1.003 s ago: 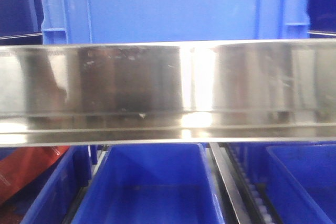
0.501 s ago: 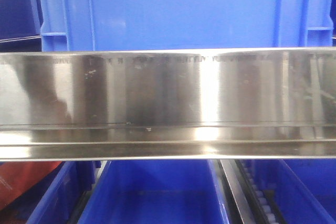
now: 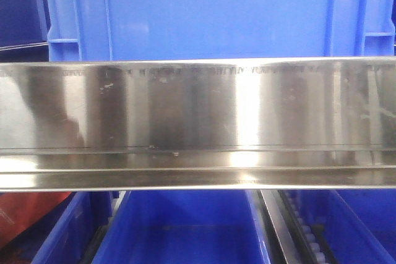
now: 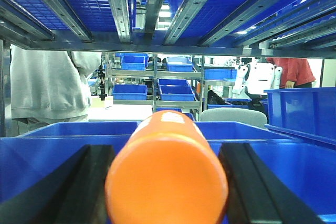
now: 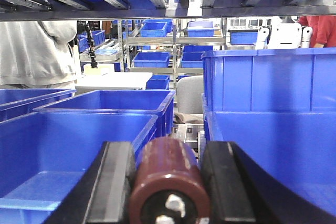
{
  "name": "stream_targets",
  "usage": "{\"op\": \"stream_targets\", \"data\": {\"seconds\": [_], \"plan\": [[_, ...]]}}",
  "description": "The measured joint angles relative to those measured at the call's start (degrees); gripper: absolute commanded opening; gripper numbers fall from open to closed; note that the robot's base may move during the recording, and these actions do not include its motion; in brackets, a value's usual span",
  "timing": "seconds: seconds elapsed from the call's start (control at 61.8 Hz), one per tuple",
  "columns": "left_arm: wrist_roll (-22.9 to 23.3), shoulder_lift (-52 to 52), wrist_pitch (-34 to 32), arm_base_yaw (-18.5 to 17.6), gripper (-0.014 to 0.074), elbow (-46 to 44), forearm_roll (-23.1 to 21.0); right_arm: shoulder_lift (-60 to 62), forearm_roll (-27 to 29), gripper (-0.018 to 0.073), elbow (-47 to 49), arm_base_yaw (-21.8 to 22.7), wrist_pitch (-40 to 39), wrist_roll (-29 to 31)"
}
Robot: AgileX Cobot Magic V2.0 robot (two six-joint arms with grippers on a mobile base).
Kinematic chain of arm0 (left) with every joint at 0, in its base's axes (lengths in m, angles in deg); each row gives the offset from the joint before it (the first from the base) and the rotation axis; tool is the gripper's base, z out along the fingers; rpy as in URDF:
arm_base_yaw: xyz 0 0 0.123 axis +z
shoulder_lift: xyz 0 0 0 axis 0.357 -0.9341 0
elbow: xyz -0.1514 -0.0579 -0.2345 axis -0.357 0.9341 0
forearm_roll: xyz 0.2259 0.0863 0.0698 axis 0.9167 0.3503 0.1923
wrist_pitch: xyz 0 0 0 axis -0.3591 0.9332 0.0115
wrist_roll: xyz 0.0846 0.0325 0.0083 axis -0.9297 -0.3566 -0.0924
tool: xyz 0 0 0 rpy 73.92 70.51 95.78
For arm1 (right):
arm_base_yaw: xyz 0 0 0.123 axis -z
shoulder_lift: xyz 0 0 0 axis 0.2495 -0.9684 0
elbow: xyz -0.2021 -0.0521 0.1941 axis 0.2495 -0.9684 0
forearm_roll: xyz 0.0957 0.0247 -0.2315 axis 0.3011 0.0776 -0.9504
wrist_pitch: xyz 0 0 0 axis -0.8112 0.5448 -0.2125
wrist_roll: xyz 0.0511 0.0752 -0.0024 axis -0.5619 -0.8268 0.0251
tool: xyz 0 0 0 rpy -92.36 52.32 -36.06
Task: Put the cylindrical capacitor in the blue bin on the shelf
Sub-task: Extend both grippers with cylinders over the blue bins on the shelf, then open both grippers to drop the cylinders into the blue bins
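My right gripper (image 5: 168,148) is shut on a dark red-brown cylindrical capacitor (image 5: 169,179) with metal terminals on its near end. It is held under a shelf tier, between a low blue bin (image 5: 63,150) on the left and a tall blue bin (image 5: 273,87) on the right. My left gripper (image 4: 167,150) is shut on an orange cylinder (image 4: 168,177), held over blue bins (image 4: 52,145). The front view shows the shelf's wide steel rail (image 3: 198,122), a blue crate (image 3: 210,17) above it and blue bins (image 3: 185,227) below. No gripper shows there.
Steel roller rails of the tier above run overhead (image 4: 121,3) and also show in the right wrist view (image 5: 173,11). A person in grey (image 4: 47,82) stands behind the shelf at left. A person in red (image 4: 294,72) and more racking with bins stand farther back.
Compared with two seconds ago, the front view has shifted: the rail sits lower and the crate further right. Since half a second ago almost nothing has moved.
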Motion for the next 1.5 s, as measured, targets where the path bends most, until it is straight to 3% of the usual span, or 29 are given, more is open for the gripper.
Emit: {"op": "stream_targets", "data": {"seconds": [0.291, 0.534, 0.647, 0.922, 1.164, 1.278, 1.358, 1.504], "plan": [[0.0, -2.7, 0.0, 0.0, -0.0111, -1.3, 0.0, -2.5, 0.5, -0.0162, 1.9, -0.8, 0.5, 0.0], [0.0, -15.6, 0.0, -1.7, -0.0111, -10.1, -0.9, -13.7, 0.5, -0.0162, 10.1, -6.6, 0.0, 4.3], [0.0, -23.1, -0.1, -6.2, -0.0111, -15.1, -1.1, -19.8, 0.5, -0.0162, 13.0, -9.9, -1.4, 4.5], [0.0, -38.1, -4.6, -20.9, -0.0111, -23.5, -1.1, -31.5, 0.5, -0.0162, 16.9, -16.2, -6.9, 4.6], [0.0, -49.1, -13.1, -27.5, -0.0111, -25.1, -1.1, -39.3, 0.5, -0.0153, 17.3, -20.0, -12.0, 4.8], [0.0, -53.3, -13.7, -28.2, -0.0109, -25.1, -1.1, -41.7, 0.5, -0.0053, 17.3, -20.2, -12.1, 4.8], [0.0, -55.5, -13.7, -28.3, -0.0068, -25.1, -1.1, -43.3, 0.5, 0.0073, 17.3, -20.2, -12.1, 4.8], [0.0, -56.7, -13.7, -28.4, 0.0211, -25.1, -1.1, -44.7, 0.8, 0.0320, 17.3, -20.2, -12.1, 4.8]]}}
